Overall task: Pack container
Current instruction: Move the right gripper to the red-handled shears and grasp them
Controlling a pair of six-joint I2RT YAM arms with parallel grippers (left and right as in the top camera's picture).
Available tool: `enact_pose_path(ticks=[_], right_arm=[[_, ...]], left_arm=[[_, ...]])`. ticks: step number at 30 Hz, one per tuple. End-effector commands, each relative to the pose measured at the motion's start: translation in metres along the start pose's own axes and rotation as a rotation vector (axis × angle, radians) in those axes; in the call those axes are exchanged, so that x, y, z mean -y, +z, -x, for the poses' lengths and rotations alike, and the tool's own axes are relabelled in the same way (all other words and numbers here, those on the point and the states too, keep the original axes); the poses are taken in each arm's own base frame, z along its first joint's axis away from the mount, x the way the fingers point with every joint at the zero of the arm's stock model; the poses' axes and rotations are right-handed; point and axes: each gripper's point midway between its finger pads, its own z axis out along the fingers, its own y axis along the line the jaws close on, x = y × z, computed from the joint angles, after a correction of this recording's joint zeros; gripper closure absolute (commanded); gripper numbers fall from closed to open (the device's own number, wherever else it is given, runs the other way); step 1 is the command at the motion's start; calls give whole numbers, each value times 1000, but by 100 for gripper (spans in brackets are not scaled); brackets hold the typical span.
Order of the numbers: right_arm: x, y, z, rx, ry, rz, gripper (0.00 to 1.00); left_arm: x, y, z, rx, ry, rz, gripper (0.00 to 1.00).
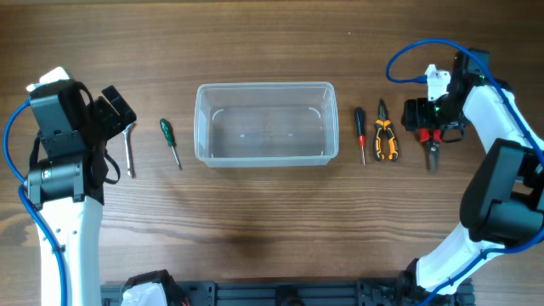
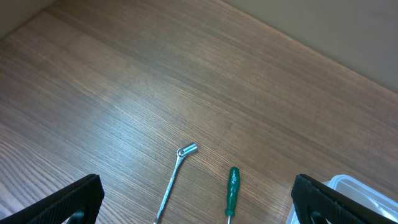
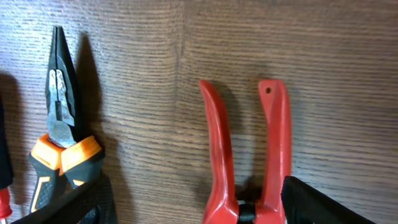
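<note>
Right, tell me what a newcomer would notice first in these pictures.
The clear container sits empty in the middle of the table, much the largest thing there. Hand tools lie in a row on both sides: a green screwdriver and a metal wrench on the left arm's side, a red-handled screwdriver and orange pliers on the right. The right gripper is open over the red-handled pliers at the row's end.
</note>
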Motion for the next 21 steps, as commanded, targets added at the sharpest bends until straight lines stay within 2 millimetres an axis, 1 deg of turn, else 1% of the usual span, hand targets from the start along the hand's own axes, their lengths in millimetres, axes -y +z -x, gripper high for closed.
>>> enact_pose_path(ticks=[1, 7, 8, 10, 13, 14, 15, 17, 19, 20, 21], right_arm=[[-3, 8, 0, -16, 18, 33, 15], [-5, 31, -12, -81, 46, 51, 19], [-4, 36, -15, -95, 48, 50, 24], [0, 39, -18, -108, 78, 26, 29], [7, 39, -17, -108, 127, -18, 44], [8, 39, -18, -113, 140, -25, 55], [8, 39, -20, -118, 148, -24, 57], [7, 39, -23, -132, 150, -21, 68], [6, 38, -25, -140, 168, -20, 77], [6, 38, -25, -139, 179, -20, 86], [6, 38, -25, -139, 193, -21, 89]], left_arm=[[-2, -2, 7, 17, 9, 13, 0], [-3, -2, 7, 16, 9, 13, 0], [-2, -2, 7, 17, 9, 13, 0], [-2, -2, 7, 17, 9, 13, 0], [-2, -2, 7, 17, 9, 13, 0], [-2, -2, 7, 17, 9, 13, 0], [-2, -2, 7, 17, 9, 13, 0], [-3, -2, 7, 16, 9, 13, 0], [-2, -2, 7, 17, 9, 13, 0], [-3, -2, 7, 16, 9, 13, 0], [-2, -2, 7, 17, 9, 13, 0]])
